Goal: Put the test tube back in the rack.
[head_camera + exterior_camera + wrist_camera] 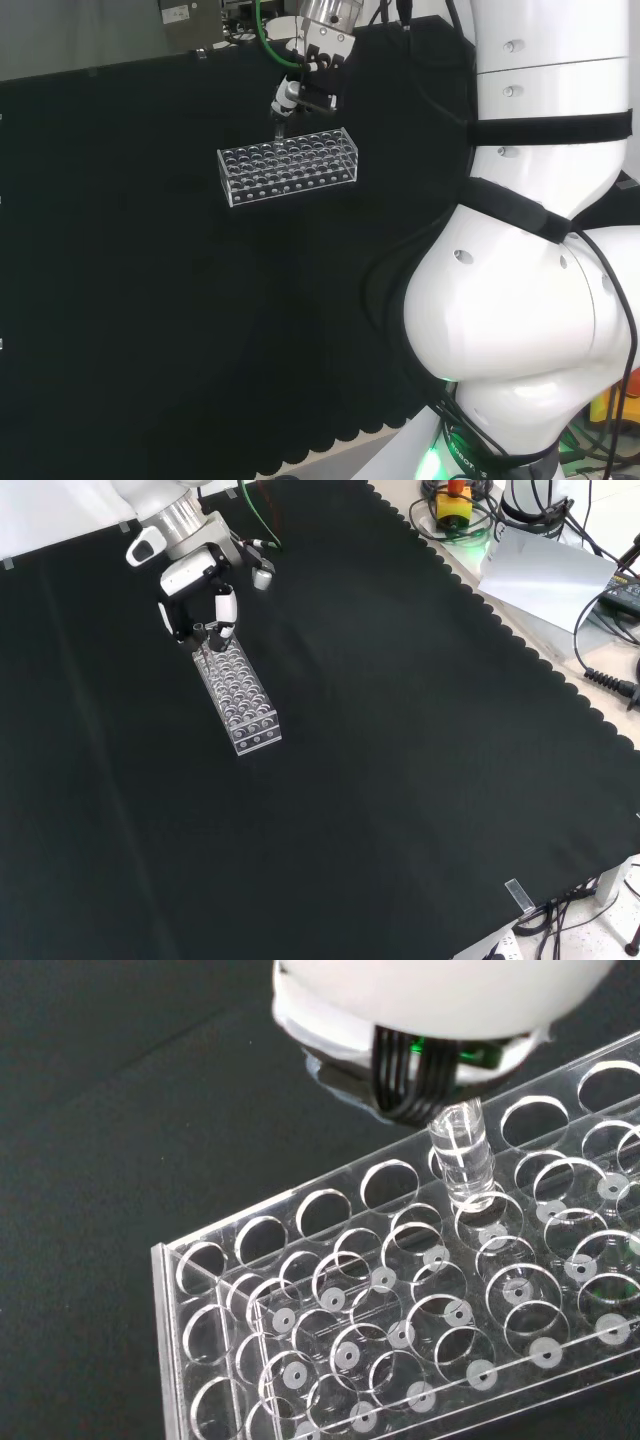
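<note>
I see the tube (462, 1155) standing partly down in a hole of the rack (400, 1300), near its 12 o'clock end in the front view. My hand (200, 600) hangs just above, fingers curled by it; I cannot tell if they pinch. I think lowering the tube further, then letting go, is what's left.

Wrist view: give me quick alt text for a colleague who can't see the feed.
A clear test tube stands upright in a hole near the edge of a clear plastic rack, its open top poking above the rack's top plate. The holes around it look empty, and black cloth lies beyond the rack.
</note>
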Controlling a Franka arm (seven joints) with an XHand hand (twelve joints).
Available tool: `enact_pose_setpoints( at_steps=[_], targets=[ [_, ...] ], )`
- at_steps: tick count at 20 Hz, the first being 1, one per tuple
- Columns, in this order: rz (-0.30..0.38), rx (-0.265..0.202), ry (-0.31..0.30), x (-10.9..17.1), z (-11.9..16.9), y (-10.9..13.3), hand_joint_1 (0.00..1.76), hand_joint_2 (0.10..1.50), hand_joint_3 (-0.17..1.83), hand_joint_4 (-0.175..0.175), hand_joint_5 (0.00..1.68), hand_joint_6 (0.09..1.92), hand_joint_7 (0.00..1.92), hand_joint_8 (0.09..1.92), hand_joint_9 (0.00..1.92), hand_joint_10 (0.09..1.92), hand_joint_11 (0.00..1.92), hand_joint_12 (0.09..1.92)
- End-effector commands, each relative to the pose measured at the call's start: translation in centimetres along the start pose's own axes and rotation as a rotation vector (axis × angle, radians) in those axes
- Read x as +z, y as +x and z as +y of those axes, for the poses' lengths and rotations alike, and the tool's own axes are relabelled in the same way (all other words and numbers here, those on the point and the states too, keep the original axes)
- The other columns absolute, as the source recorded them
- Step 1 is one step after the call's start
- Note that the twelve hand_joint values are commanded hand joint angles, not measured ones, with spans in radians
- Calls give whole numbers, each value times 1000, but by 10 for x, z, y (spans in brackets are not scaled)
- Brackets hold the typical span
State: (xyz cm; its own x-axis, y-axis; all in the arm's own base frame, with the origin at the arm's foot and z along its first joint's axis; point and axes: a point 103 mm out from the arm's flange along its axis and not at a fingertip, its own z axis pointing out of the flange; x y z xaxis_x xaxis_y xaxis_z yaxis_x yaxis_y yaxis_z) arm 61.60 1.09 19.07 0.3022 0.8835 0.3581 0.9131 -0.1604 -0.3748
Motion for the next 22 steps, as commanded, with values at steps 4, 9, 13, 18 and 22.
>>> enact_pose_setpoints(
  at_steps=[4, 9, 13, 18, 22],
  targets=[
    [13, -1, 36, 6, 7, -2, 1433, 676, 562, -175, 1297, 343, 1393, 689, 1293, 587, 1093, 1024],
    [8, 4, 43, 18, 18, -11, 1433, 676, 562, -175, 1297, 343, 1394, 689, 1293, 587, 1092, 1026],
    [4, 5, 64, 26, 23, -15, 1433, 676, 561, -175, 1297, 343, 1394, 689, 1293, 587, 1092, 1027],
    [2, 8, 83, 36, 23, -17, 1433, 676, 561, -175, 1297, 342, 1394, 688, 1293, 587, 1091, 1028],
    [-7, 7, 80, 42, 20, -5, 1433, 676, 561, -175, 1297, 342, 1394, 688, 1292, 587, 1090, 1028]
  ],
)
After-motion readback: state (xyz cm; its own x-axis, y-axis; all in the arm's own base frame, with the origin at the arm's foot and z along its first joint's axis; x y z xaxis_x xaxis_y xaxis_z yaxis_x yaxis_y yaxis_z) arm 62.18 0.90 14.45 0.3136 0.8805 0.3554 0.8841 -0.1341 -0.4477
